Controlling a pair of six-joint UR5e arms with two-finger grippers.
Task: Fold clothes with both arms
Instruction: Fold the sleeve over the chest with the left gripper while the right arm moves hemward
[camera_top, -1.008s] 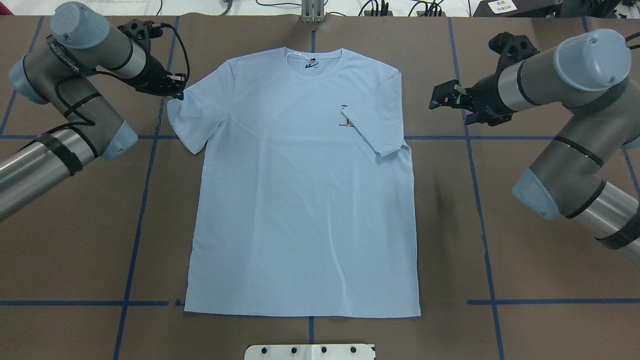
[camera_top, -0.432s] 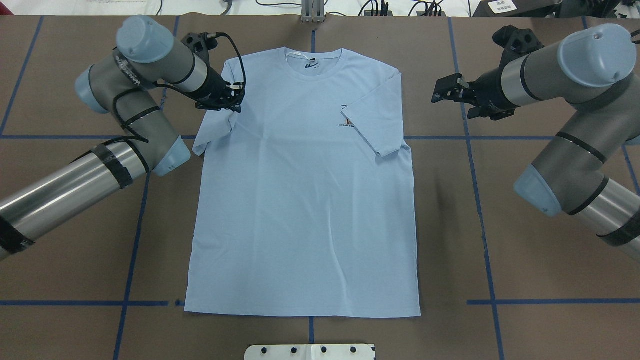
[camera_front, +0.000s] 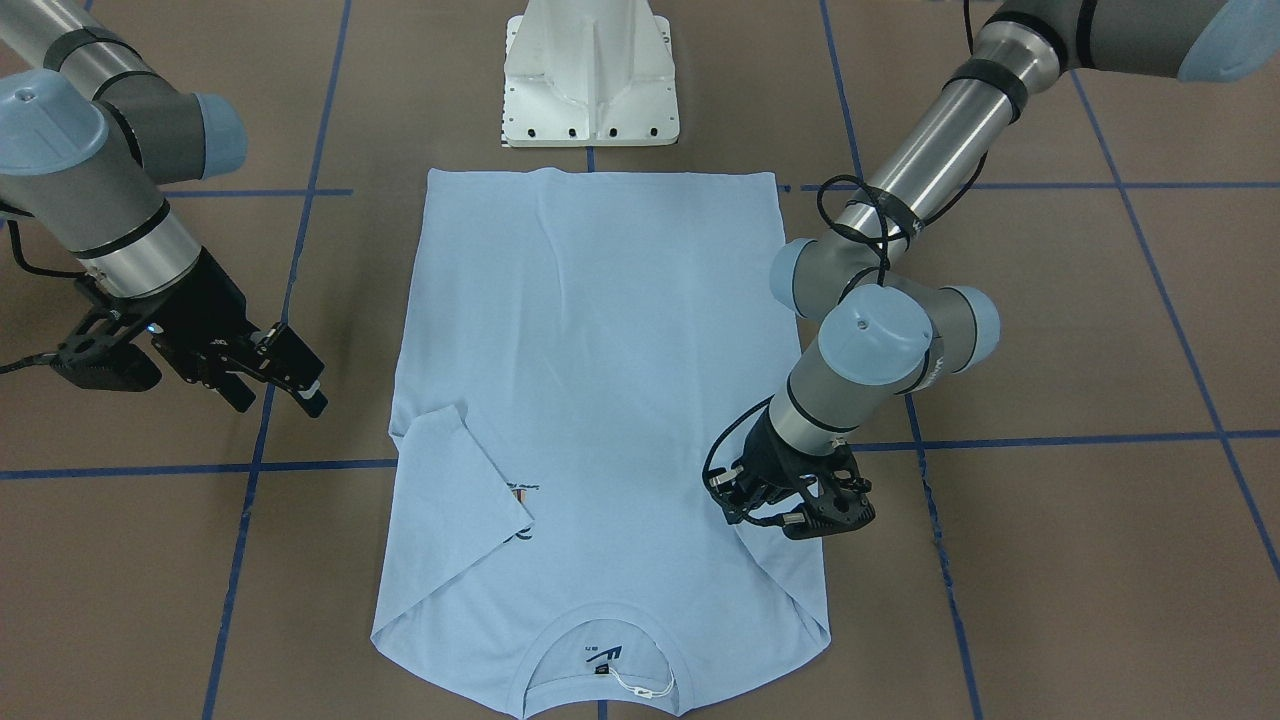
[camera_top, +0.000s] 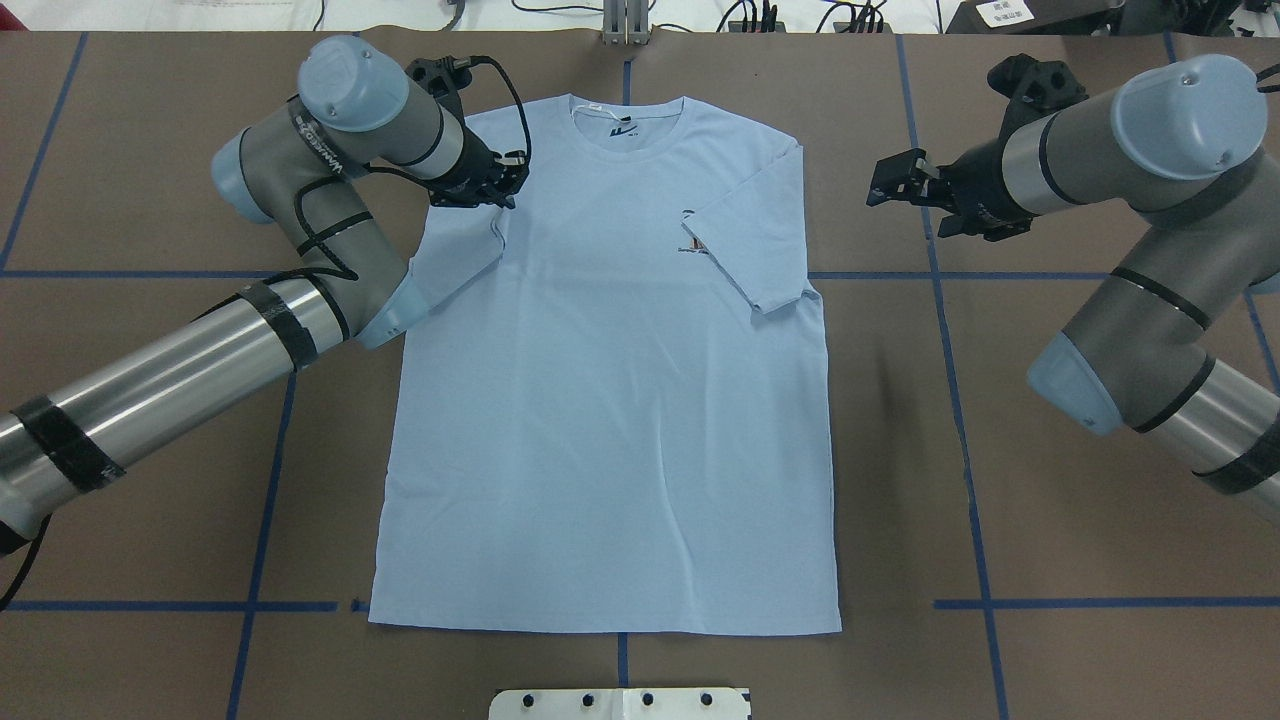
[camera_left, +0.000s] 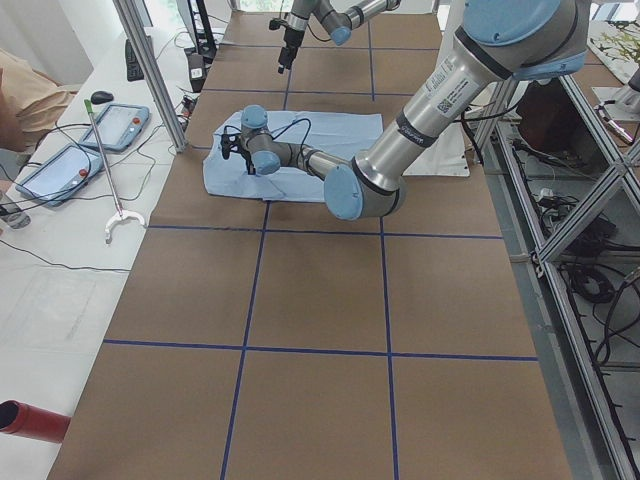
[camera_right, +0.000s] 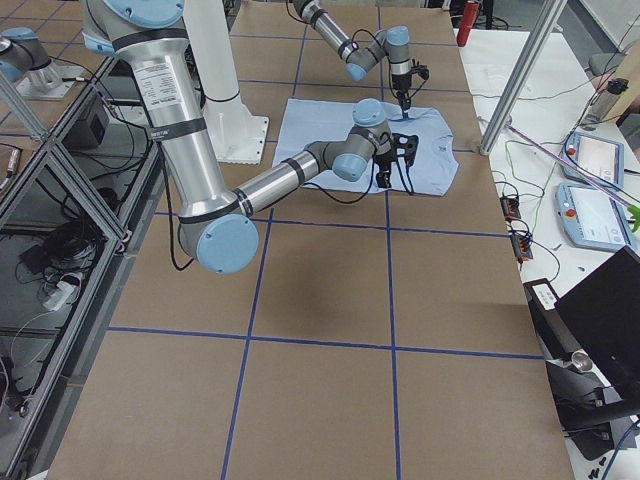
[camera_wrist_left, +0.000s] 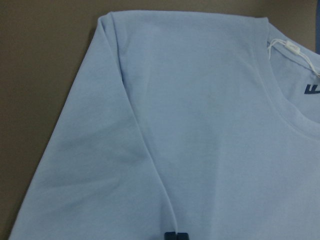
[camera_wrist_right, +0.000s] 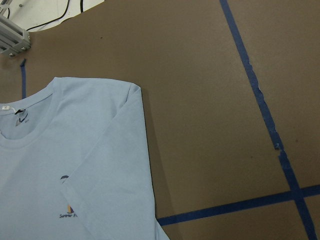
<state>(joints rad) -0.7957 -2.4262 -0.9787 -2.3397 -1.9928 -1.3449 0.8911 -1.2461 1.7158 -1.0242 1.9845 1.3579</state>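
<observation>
— Fingertips (camera_wrist_left: 170, 235) of the left gripper (camera_top: 505, 188) are pressing together on the edge of the left-side sleeve (camera_top: 458, 250). The wrist view is showing it plainly.
— Agreed, they're pinching cloth. That gripper is hanging over the shoulder area, near the collar (camera_top: 628, 125), and the sleeve is lying drawn in across the body.
— And the right gripper (camera_top: 885, 185)?
— It's hovering off to the side over bare table (camera_top: 1000, 450), well apart from the cloth. Its fingers are standing apart and gripping nothing.
— Where's the light blue T-shirt (camera_top: 610, 420) lying?
— Flat and front up in the middle of the brown table, collar pointing away from the robot. The right-side sleeve (camera_top: 750, 245) is lying folded inward, covering part of the chest print (camera_top: 688, 232).
</observation>
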